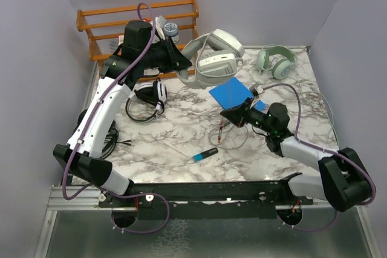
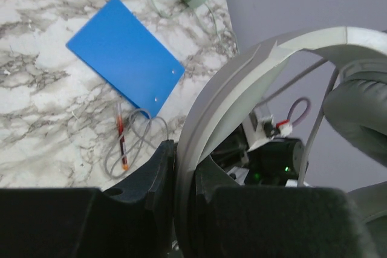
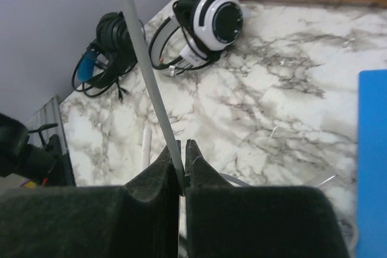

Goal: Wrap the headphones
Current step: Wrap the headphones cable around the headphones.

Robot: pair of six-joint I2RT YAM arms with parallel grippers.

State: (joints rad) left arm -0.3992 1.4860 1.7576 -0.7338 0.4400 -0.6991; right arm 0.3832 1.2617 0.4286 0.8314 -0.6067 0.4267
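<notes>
At the far left edge of the table (image 1: pixel 169 131) an all-black pair (image 3: pixel 112 31) lies tangled, with the white-and-black pair (image 1: pixel 151 95) near it, both out of your way. Your left gripper (image 2: pixel 184 164) is clamped on the headband (image 2: pixel 242 70) of the grey headphones (image 1: pixel 214 58), holding them off the table, probably so the lead hangs free. Below them lies a blue board (image 1: pixel 231 92), and slack loops beside it could snag its corner. Your right gripper (image 3: pixel 182 156) pinches the grey cable (image 3: pixel 145 70), seemingly ready to wind. A pale green pair (image 1: pixel 275 61) rests at the back right.
</notes>
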